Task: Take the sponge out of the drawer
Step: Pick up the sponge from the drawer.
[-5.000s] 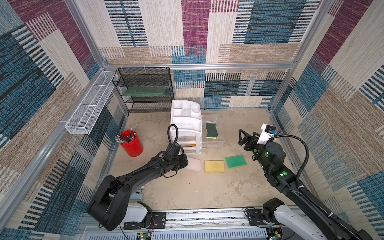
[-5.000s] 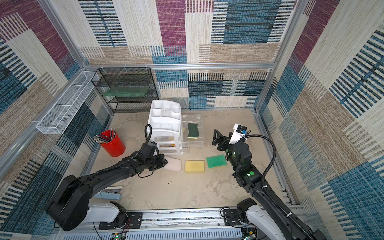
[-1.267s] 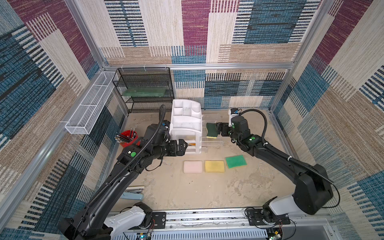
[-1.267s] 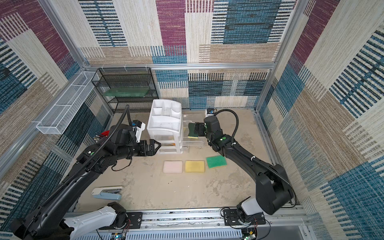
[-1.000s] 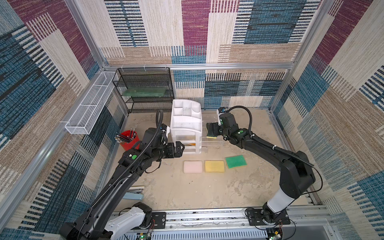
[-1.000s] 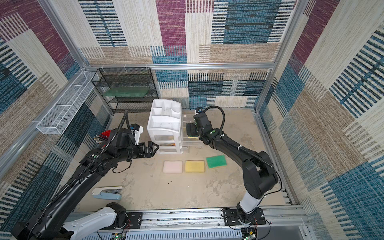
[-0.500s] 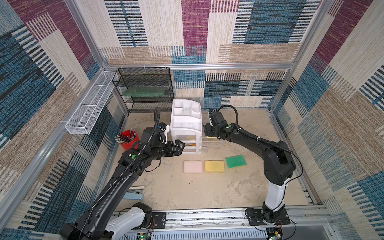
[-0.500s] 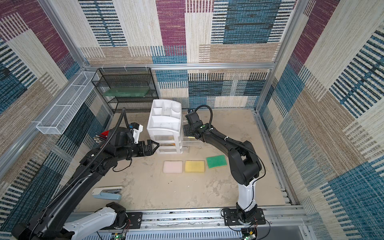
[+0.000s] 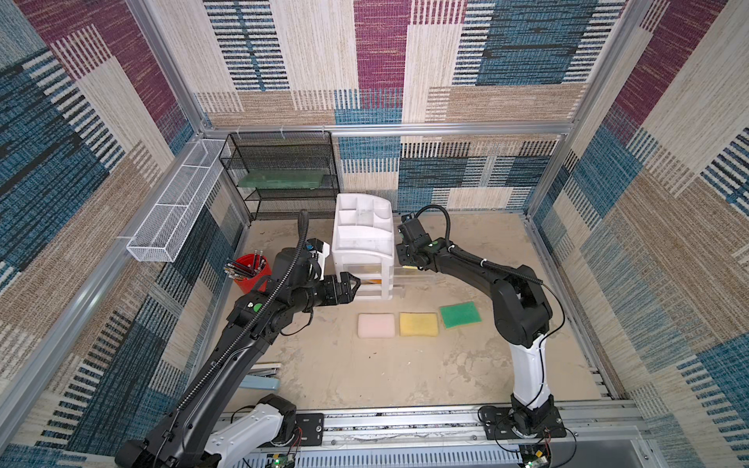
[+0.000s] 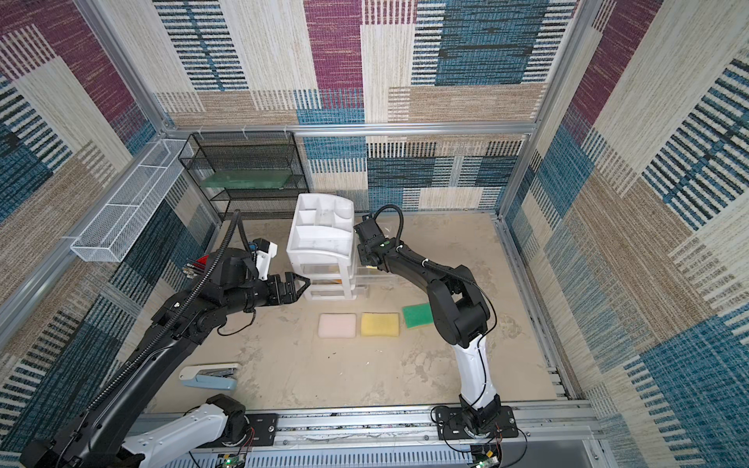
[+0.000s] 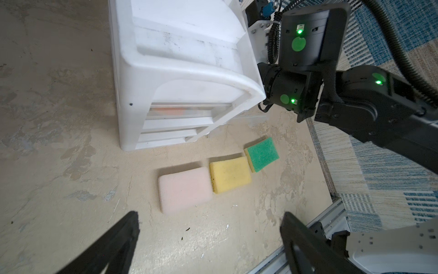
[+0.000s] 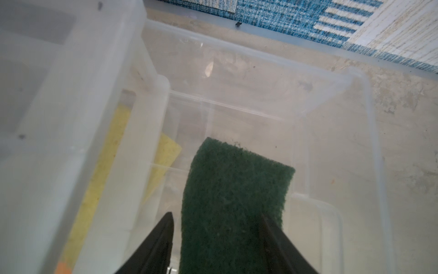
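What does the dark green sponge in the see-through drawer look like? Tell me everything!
The dark green sponge is a flat, rough, fuzzy-looking pad with wavy long edges and squarish corners. It lies inside the pulled-out clear plastic drawer, its far end stopping short of the drawer's wall. The right pincer reaches down over it, one black finger at each long side. Whether the fingers are squeezing it cannot be told. The near end is hidden behind the pincer, and in both top views the arm covers the sponge.

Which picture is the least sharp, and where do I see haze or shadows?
Right wrist view: least sharp; the dark green sponge looks soft, and the walls of the clear drawer give a milky haze. Left wrist view: sharp floor, a short soft shadow along the pink sponge. Both top views: even light, no strong glare.
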Tool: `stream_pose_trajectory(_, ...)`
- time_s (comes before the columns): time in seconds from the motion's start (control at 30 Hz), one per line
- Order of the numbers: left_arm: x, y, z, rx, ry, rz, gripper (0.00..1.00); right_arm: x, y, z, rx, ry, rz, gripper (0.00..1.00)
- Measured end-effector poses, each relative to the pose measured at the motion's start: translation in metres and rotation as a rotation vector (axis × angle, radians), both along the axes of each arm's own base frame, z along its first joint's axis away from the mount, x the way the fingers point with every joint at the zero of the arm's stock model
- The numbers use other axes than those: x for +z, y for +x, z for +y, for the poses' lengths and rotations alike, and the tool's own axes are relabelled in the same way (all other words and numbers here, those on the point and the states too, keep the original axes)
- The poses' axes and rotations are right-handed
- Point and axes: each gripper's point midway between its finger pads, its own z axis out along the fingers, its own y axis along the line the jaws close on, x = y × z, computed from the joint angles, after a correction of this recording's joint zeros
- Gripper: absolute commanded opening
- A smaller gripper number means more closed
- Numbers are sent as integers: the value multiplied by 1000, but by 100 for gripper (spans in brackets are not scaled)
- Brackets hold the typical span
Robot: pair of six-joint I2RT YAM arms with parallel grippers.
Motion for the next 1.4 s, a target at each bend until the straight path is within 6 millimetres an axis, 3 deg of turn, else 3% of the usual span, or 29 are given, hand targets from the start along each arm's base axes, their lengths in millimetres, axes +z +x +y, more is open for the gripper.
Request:
stream_pose_trajectory(0.1, 2, -1, 0, -5, -9, -2, 95, -3, 3, 0, -15, -13, -6, 43)
stream_pose_trajectory(0.27, 1, -1, 0, -4, -10, -2, 95, -7, 5, 1, -22, -16, -4, 16)
stream_pose_trajectory(0.5, 1, -1, 0, 6, -23, 9, 95, -1, -2, -3, -23, 1, -10, 4)
stream_pose_trajectory(0.63, 0, -1, 0, 8, -26, 13, 95, 26, -10, -6, -15, 33, -45, 4)
stream_pose_trajectory(0.83, 0, -3, -3, -11, -41, 22, 95, 101, -33, -7, 38, 108, -190, 4)
stream_pose_trajectory(0.97, 1, -4, -9, -40, -66, 27, 94, 155, -67, -9, 107, 156, -297, 6)
stream_pose_trajectory(1.13, 3, -4, -22, -105, -119, 37, 92, 213, -151, 12, 358, 204, -445, 10)
stream_pose_trajectory(1.23, 6, -8, -32, -162, -167, 51, 91, 227, -200, 24, 555, 229, -507, 8)
stream_pose_trajectory(1.4, 20, -19, -50, -281, -273, 41, 91, 222, -264, 40, 788, 235, -538, 3)
